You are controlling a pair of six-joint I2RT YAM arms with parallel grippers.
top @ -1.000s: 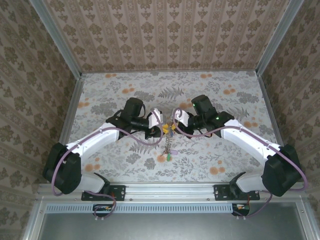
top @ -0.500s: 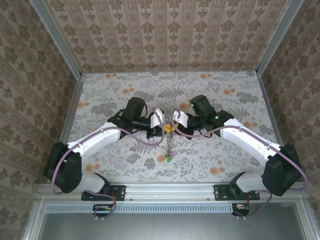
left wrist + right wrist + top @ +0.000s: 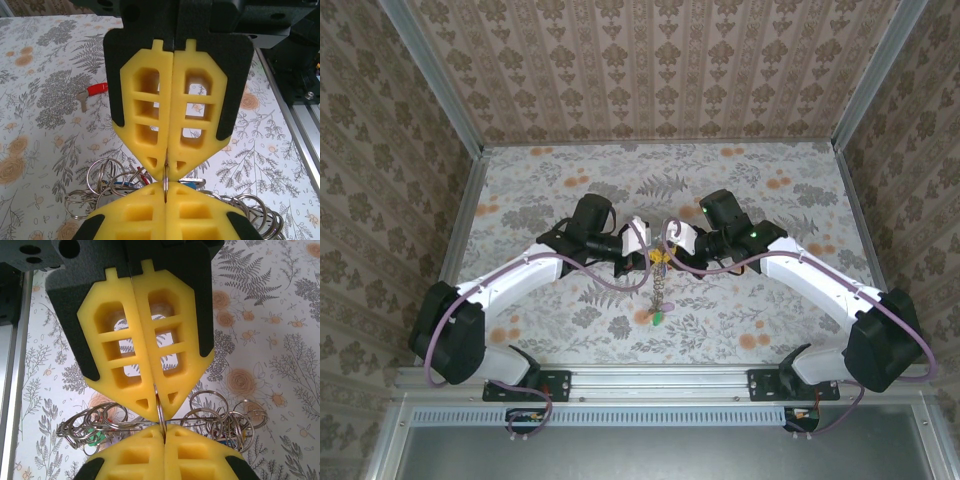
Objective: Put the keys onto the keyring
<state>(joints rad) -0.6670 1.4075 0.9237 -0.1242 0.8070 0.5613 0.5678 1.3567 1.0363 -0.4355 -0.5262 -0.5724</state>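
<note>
Above mid-surface, yellow left fingers [image 3: 150, 130] and yellow right fingers [image 3: 125, 355] meet tip to tip, both clamped on thin metal keyring [image 3: 210, 415] — small red-tagged metal key [image 3: 93, 92] lies loose on floral surface [image 3: 40, 60], well apart; threading judged already begun

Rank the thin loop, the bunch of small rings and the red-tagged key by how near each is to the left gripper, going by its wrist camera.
From the left gripper:
1. thin loop: pinched right at its fingertips.
2. bunch of small rings: hanging just past the tips, low in the picture.
3. red-tagged key: lying on the table, off to the picture's left.
</note>
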